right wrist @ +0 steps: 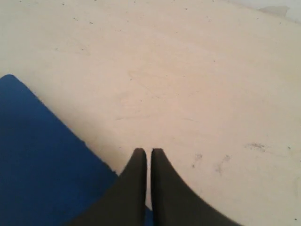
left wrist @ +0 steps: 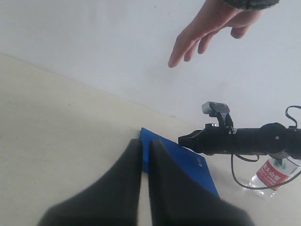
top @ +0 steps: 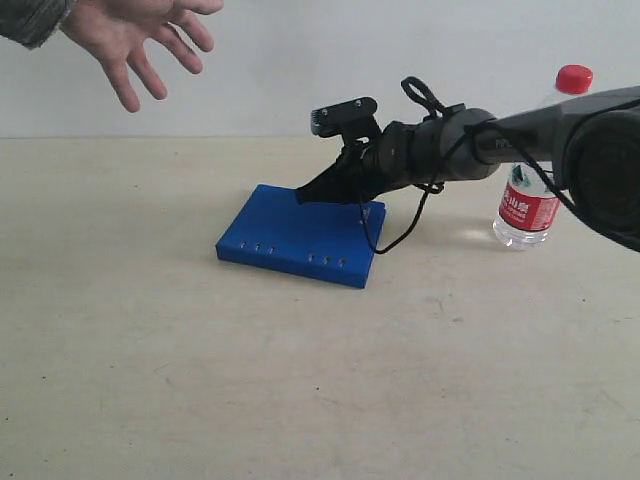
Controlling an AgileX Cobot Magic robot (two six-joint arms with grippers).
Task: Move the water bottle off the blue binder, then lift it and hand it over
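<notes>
Matte black robot body, seen from close.
Thick, rounded right arm (top: 440, 150) in dark grey to black, with a thin black cable (top: 379, 251) in a loose loop and a small black camera (top: 343, 113) on a bracket. Two smooth black fingers (right wrist: 136, 188) on the right gripper (right wrist: 144, 153) and on the left gripper (left wrist: 145, 143) alike, wide at the base, narrow at the tips.

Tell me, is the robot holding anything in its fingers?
Nothing is held. The left gripper and the right gripper are both shut with nothing between them. The water bottle stands by itself on the table, beside the blue binder.
</notes>
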